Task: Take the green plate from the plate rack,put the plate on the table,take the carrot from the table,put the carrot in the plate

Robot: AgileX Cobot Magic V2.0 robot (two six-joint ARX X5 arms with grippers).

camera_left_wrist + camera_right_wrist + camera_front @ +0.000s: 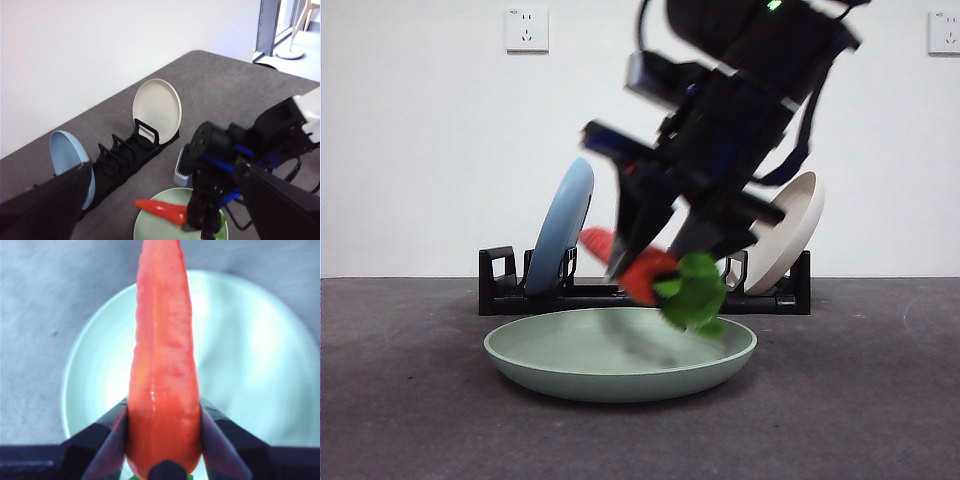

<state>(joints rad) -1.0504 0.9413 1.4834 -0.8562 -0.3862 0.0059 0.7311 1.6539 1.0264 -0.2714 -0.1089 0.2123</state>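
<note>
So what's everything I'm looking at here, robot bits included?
green plate: one, pale mint green, flat on the table in front of the rack.
carrot: one, orange-red with green leaves, held above the green plate.
light blue plate: one, standing at one end of the rack.
beige plate: one, standing at the other end of the rack.
plate rack: one, black, near the wall, middle slots unfilled.
table: one, dark grey.
wall sockets: two, white, on the wall.
right tool: black, shut on the carrot over the plate.
left tool: black, raised well off the table, holding nothing, jaws apart.
</note>
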